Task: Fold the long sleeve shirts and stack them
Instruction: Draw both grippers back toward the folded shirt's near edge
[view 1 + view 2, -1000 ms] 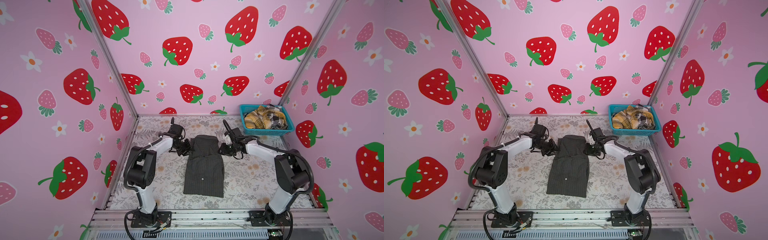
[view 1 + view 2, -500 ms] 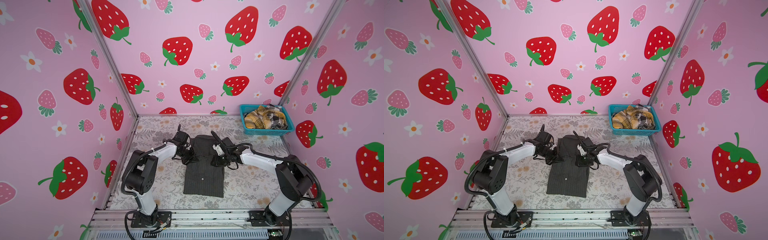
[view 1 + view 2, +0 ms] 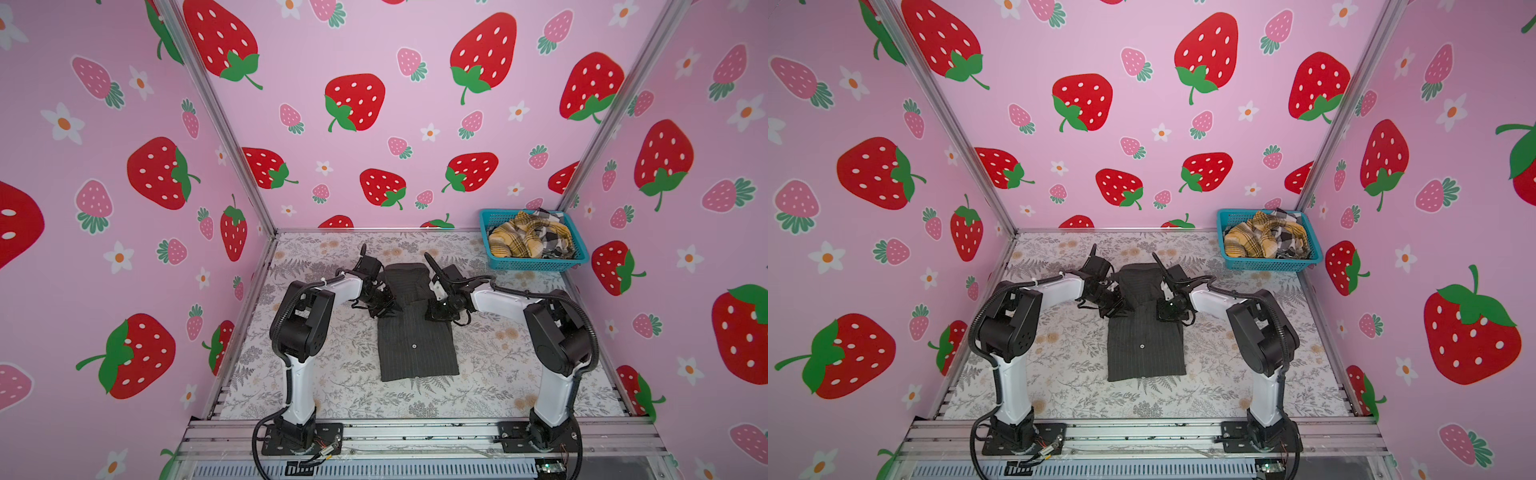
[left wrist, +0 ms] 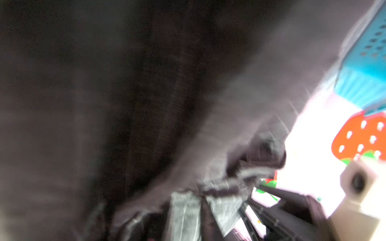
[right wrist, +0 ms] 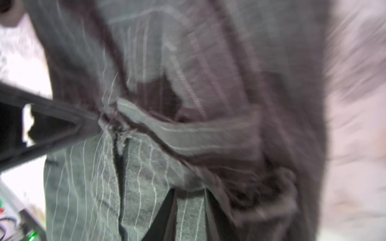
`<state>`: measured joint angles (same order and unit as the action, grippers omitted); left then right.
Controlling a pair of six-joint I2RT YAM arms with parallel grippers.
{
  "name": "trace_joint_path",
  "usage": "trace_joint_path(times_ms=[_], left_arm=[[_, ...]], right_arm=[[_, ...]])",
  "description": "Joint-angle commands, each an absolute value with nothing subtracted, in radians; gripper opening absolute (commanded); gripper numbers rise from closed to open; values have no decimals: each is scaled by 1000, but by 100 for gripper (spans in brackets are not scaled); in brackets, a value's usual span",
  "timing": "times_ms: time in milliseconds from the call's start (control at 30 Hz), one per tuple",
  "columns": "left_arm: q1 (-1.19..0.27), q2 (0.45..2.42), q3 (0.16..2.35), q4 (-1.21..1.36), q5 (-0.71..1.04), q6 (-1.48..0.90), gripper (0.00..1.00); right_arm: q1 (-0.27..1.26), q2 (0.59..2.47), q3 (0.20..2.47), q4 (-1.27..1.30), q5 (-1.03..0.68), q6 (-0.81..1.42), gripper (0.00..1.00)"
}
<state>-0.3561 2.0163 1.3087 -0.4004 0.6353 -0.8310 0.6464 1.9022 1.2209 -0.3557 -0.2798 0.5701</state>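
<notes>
Fingers [image 5: 165,217] on both my arms are slightly open on the striped shirt [image 3: 415,345] mid-fold; more shirts [image 3: 519,245] wait in the basket [image 3: 536,264], nothing stacked yet.

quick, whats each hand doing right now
left hand: slightly open, at the edge of the pinstripe shirt.
right hand: slightly open on the same shirt, with cloth between its fingers.

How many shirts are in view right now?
3. A dark pinstriped shirt is on the table; a mustard plaid shirt and a black-white check shirt sit crumpled in the blue basket. More may be buried underneath.
</notes>
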Motion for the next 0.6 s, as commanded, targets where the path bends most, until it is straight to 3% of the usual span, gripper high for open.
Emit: trace_joint_path(times_ms=[0, 133, 233, 300, 367, 467, 567], left_arm=[[-329, 1875, 1363, -441, 623, -791, 36], [-323, 1635, 1322, -517, 574, -701, 46], [-324, 1437, 1195, -574, 504, -654, 56], [-321, 1351, 1105, -643, 489, -657, 62], [-312, 1301, 995, -668, 586, -699, 62], [-323, 1235, 798, -543, 717, -843, 64], [-354, 1178, 687, -482, 688, -945, 74]], right_arm=[[636, 1859, 1286, -441, -240, 496, 33], [647, 1689, 1226, -498, -203, 477, 63], [647, 1549, 1120, -522, -180, 501, 73], [646, 1472, 1042, -531, -190, 520, 76], [646, 1410, 964, -526, -223, 542, 78], [647, 1357, 870, -530, -261, 576, 78], [647, 1321, 796, -533, -276, 602, 78]])
